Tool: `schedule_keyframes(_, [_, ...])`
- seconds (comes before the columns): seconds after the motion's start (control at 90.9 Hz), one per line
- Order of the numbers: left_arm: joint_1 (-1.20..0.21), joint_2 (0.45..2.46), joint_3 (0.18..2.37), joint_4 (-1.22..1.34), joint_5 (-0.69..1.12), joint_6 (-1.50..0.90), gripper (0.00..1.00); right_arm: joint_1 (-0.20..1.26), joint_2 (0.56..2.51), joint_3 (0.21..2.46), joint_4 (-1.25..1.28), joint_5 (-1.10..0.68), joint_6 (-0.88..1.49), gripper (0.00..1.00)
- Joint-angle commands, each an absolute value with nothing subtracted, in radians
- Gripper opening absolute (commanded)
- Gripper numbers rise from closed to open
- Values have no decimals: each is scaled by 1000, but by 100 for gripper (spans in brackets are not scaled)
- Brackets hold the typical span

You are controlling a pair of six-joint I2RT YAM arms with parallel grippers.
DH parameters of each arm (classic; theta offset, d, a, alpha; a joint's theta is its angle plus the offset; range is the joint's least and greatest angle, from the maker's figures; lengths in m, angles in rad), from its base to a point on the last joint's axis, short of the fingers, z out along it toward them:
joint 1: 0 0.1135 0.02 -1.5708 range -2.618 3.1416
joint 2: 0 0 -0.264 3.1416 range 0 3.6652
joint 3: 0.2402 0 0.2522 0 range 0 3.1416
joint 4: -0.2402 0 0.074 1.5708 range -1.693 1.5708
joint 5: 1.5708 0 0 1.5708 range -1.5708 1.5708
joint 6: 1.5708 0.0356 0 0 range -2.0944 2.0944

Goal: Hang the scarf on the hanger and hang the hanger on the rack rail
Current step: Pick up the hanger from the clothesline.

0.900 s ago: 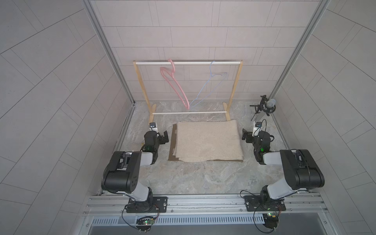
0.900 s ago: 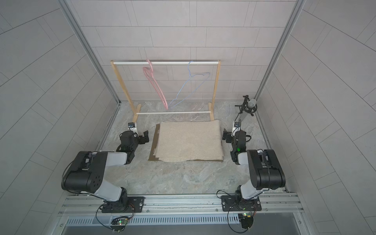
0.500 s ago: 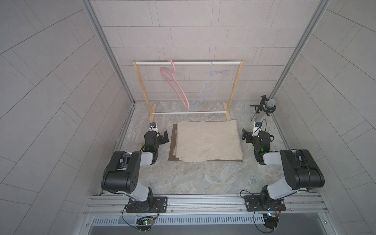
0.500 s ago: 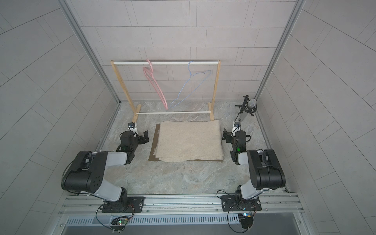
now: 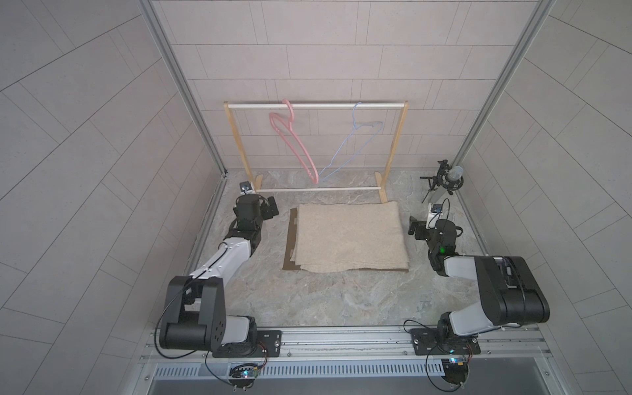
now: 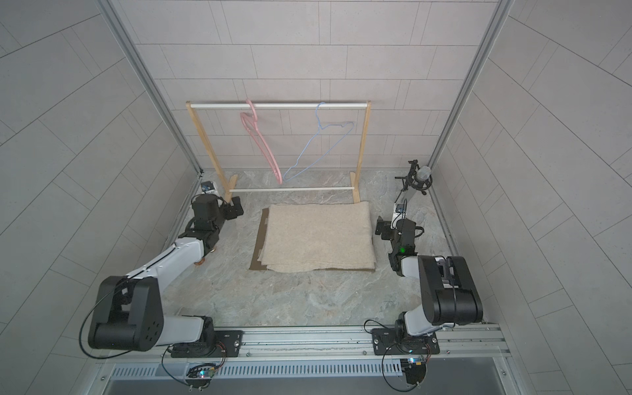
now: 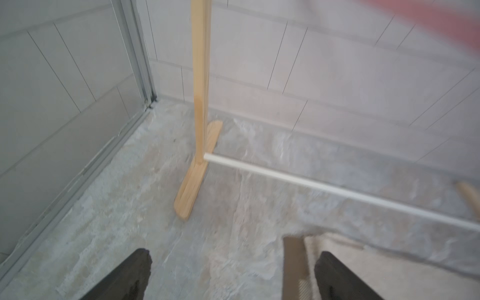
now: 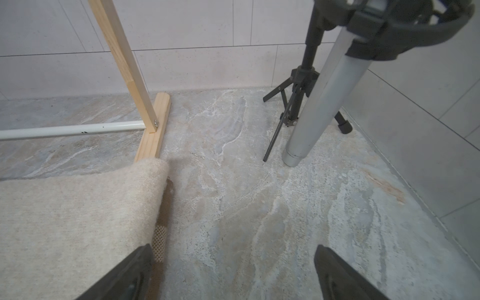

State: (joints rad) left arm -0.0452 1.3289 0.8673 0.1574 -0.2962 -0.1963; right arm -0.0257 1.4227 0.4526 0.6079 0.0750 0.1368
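1. Nearest the camera head, both arms rise from a slotted metal rail [image 5: 342, 337] at the front edge of the worktop [image 5: 325, 297], a matte surface of marbled grey stone.
2. The left hand [image 5: 271, 212] sits low by the scarf's far-left corner, its jaws wide apart and empty. The right hand [image 5: 415, 228] sits just off the scarf's right edge, also spread, with nothing between its fingers.
3. The scarf [image 5: 349, 239] lies flat mid-worktop between the two hands. It is cream, woolly and folded into a thick pad that reads slightly wider across than deep, with its edges square to the rack. Under it is a thin brown mat [image 5: 290, 239], which shows along the left and near edges.
4. Both top views show loose layered edges at the scarf's near-left corner. Only the right wrist view shows the rounded fold at its far-right corner, which reaches the rack's right foot, and the mat's mesh weave.
5. The left wrist view is blurred. It shows the rack's left foot, the lower bar and a corner of scarf and mat.
6. Beyond the scarf stands the rack [image 5: 239, 143] — pale wooden uprights on flat feet, with white round rails at top and bottom.
7. The pink hanger [image 5: 301, 154], thick plastic, and the blue hanger [image 5: 354, 147], thin wire, both hook on the top rail and are bare. Their long axes slant downward, and the lower tips nearly meet at mid-rack.
8. In the far-right corner stands a black tripod [image 5: 441, 178] — the right wrist view shows its legs spread.
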Motion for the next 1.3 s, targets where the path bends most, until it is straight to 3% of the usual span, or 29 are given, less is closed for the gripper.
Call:
schedule_keyframes(0.0, [-42,1288,1023,-171,-197,-359,100,-31,1276,547,320,117,262,100])
schedule_keyframes(0.143, [-43,1311,1224,-353,65,-525,100,-31,1105,602,132,-58,430,100])
schedule_keyframes(0.297, [-50,1353,1349,-364,286,-656,100,-29,965,667,-3,-234,602,100])
schedule_keyframes(0.528, [-90,1485,1479,-316,474,-756,100,-29,856,703,-109,-449,675,100])
schedule_keyframes(0.715, [-117,1591,1561,-259,506,-792,99,-26,813,680,-130,-507,706,100])
schedule_keyframes(0.98, [-147,1766,1724,-218,537,-833,79,-25,826,686,-149,-509,670,100])
schedule_keyframes(1.288, [-151,1896,1850,-215,566,-874,30,-25,807,698,-200,-484,611,100])
